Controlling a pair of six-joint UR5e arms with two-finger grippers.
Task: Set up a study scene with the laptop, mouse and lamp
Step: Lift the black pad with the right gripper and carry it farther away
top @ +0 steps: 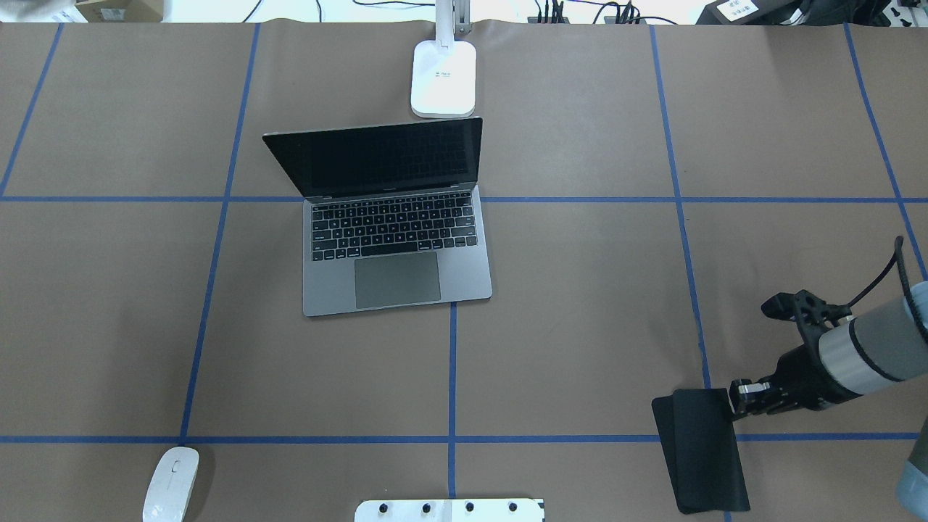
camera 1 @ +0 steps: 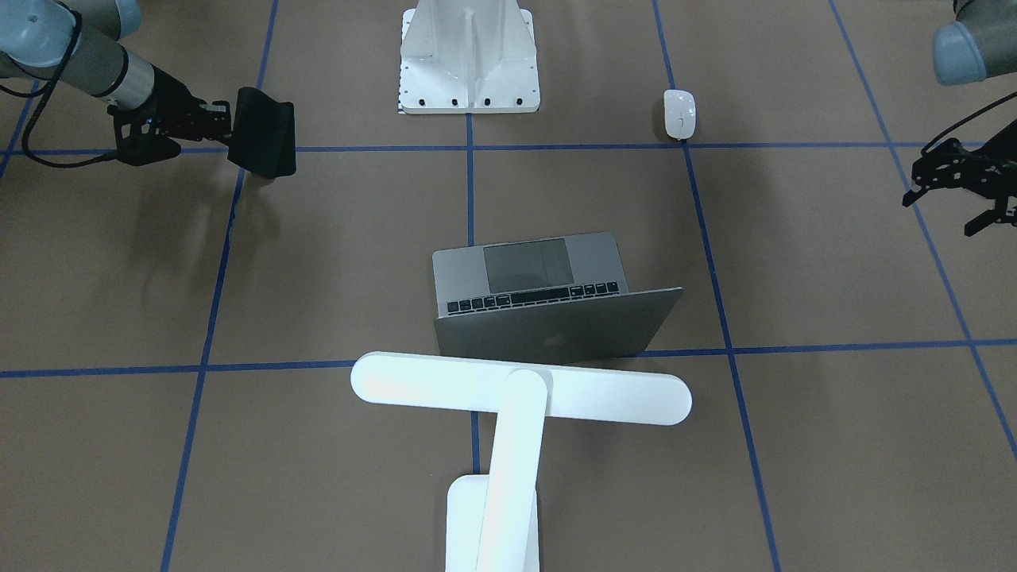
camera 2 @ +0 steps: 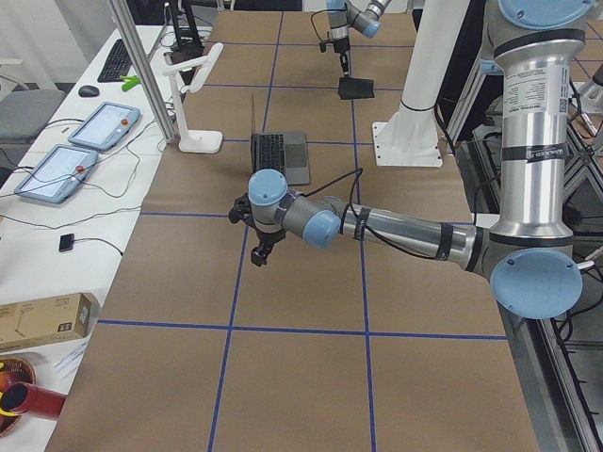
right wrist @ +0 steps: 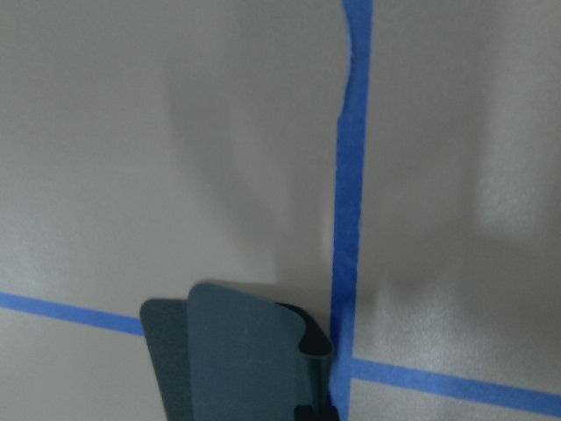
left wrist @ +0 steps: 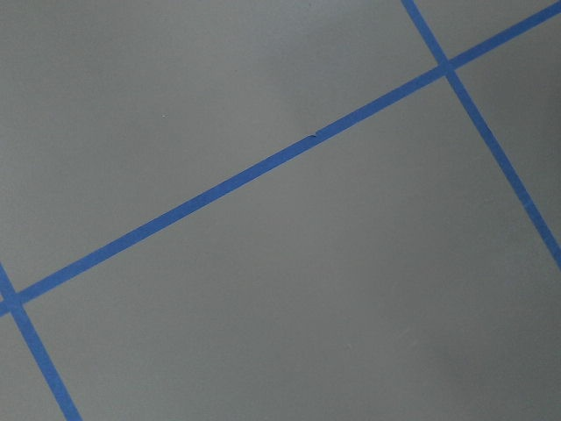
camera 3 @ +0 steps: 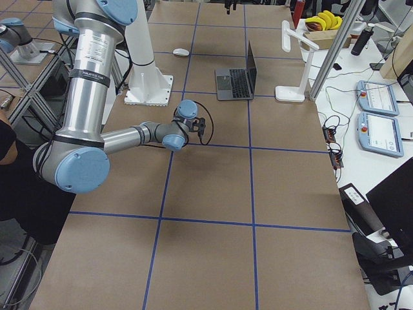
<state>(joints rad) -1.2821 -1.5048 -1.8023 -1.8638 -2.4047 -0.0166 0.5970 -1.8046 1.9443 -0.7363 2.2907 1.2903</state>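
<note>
While pinching the black mat [top: 707,457] by its edge with the right gripper [top: 734,403], look across the table [top: 580,326] for the mouse [top: 171,482]: rests near-left, long axis pointing away from the robot. Likely suits the spread, empty left gripper [camera 1: 941,213], much nearer.

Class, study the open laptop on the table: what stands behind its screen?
The lamp stands there, its white rectangular base on the table just behind the laptop's raised lid. A gap shows between the lid and the base, so they do not touch.
</note>
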